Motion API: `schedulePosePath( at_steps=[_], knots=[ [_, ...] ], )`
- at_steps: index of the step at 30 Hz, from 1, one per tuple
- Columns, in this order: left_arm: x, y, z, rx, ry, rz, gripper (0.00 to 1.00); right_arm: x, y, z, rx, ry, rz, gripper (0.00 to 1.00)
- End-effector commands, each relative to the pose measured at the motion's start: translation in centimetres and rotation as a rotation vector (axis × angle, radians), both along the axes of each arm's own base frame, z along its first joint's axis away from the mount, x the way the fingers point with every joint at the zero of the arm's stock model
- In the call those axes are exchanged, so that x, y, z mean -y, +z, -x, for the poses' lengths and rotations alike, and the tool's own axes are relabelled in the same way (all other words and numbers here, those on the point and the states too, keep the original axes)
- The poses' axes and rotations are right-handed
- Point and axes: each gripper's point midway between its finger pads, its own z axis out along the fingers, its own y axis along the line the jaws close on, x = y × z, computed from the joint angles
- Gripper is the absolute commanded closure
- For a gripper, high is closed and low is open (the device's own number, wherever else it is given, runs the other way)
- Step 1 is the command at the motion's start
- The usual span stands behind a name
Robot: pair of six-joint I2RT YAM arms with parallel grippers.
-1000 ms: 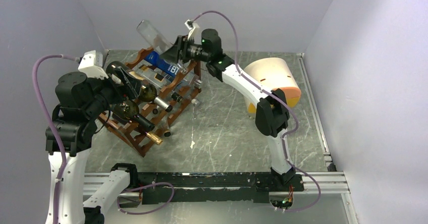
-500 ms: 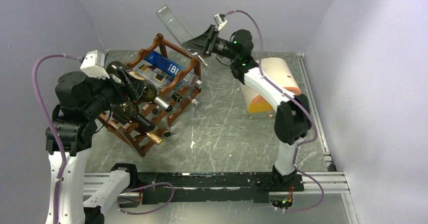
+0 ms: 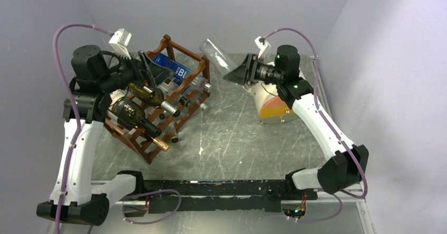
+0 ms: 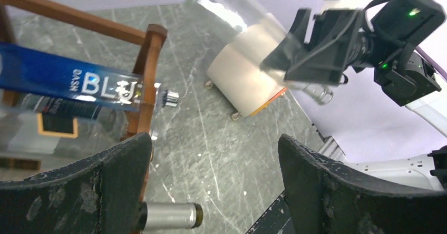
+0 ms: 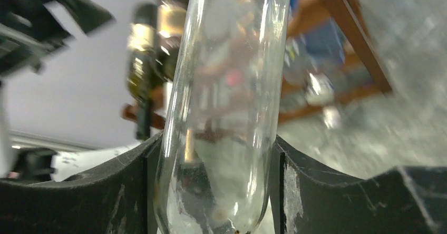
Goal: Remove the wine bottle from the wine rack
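Two arms flank the wine rack (image 3: 169,43) in the top view. To the right of the rack and well above the counter (image 3: 232,139), the right gripper (image 3: 238,71) holds a clear wine bottle (image 3: 217,55) free of every rail, its far end tilted up toward the rack. Near the rack's middle the left gripper (image 3: 146,71) hangs over the bottles stored there, with nothing in it. A cream-and-orange drum box (image 3: 271,108) stands on the counter farther right of the rack, under the right arm.

From the left wrist, we see the left jaws spread wide and empty. A blue-labelled bottle (image 4: 63,78) lies in the rack beside them, and the clear bottle is out beyond the rack's corner post in the right gripper's hold.

From the right wrist, we see the jaws closed on the bottle's round body, one pad pressing each side, with the rack blurred behind.

We judge the bottle stiff, smooth and breakable: bare glass that can slip or turn between two flat pads. It looks empty, so it is probably light, yet its long overhang would lever against the grip. Holding across the straight body, as now, suits it better than the neck.
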Motion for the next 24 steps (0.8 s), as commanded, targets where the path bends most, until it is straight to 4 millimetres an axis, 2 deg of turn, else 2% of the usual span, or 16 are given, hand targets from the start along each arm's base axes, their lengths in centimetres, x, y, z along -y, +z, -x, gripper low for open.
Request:
schedulePosePath(
  at_steps=[1,4,6,10,12,18,20,24],
  knots=[
    [3.0,3.2,0.9,0.166,-0.178,0.058,0.07,3.8,-5.9,3.4,-0.024,-0.051,0.307,1.0],
    [5.9,2.5,1.0,0.165,-0.266,0.107,0.07,5.7,-6.9,5.2,-0.025,-0.099,0.373,1.0],
    [9.0,1.6,1.3,0.148,-0.339,0.099,0.07,6.7,-7.5,6.1,-0.028,-0.128,0.407,1.0],
    [15.0,0.0,2.1,0.219,-0.413,-0.063,0.07,7.9,-8.0,7.3,-0.038,-0.158,0.446,1.0],
    [16.9,-0.5,2.8,0.321,-0.433,-0.176,0.07,8.1,-8.4,7.8,-0.048,-0.147,0.467,1.0],
    [19.4,-2.1,5.9,0.747,-0.52,-0.449,0.07,8.7,-9.4,9.2,-0.077,-0.114,0.515,1.0],
    [20.1,-3.6,6.7,0.841,-0.57,-0.511,0.07,8.8,-9.5,9.5,-0.079,-0.102,0.519,1.0],
    [20.5,-6.2,5.7,0.916,-0.573,-0.628,0.07,8.3,-9.8,10.1,-0.087,-0.06,0.505,1.0]
  ],
)
